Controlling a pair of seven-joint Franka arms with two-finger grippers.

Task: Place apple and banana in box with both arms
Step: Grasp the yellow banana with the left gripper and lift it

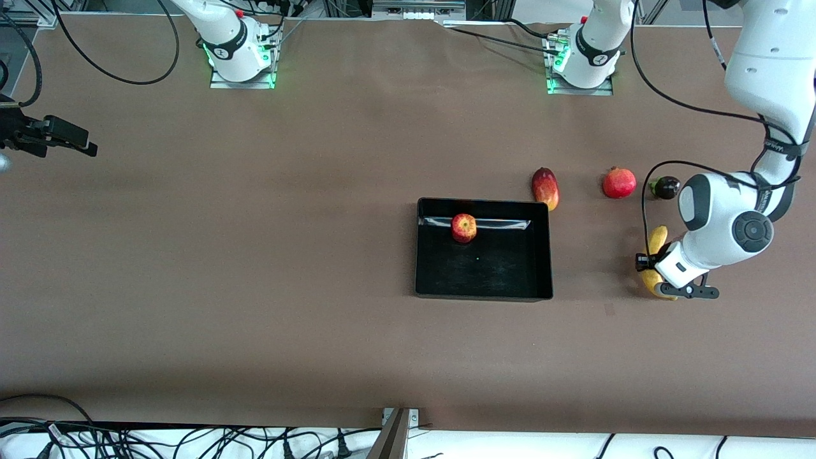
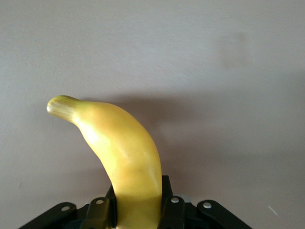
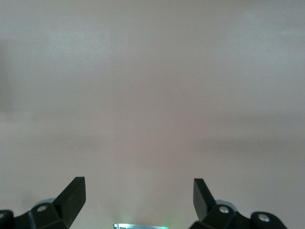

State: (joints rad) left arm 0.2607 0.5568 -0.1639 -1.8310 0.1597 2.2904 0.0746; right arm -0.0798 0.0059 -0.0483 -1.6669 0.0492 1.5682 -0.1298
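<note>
The yellow banana (image 1: 658, 238) lies on the table toward the left arm's end, beside the black box (image 1: 484, 297). My left gripper (image 1: 650, 262) is down on the banana's middle and shut on it. In the left wrist view the banana (image 2: 128, 152) runs out from between the fingers (image 2: 174, 206) of the left gripper (image 2: 138, 202), its stem end free. The small red apple (image 1: 464, 227) sits inside the box, near the wall farthest from the front camera. My right gripper (image 1: 88, 144) waits open over bare table at the right arm's end; the right wrist view shows the right gripper (image 3: 138, 191) holding nothing.
An oval red-and-yellow fruit (image 1: 546, 188) lies just outside the box's corner farthest from the front camera. A round red fruit with a crown tip (image 1: 619, 183) and a small dark fruit (image 1: 665, 187) lie farther from the front camera than the banana.
</note>
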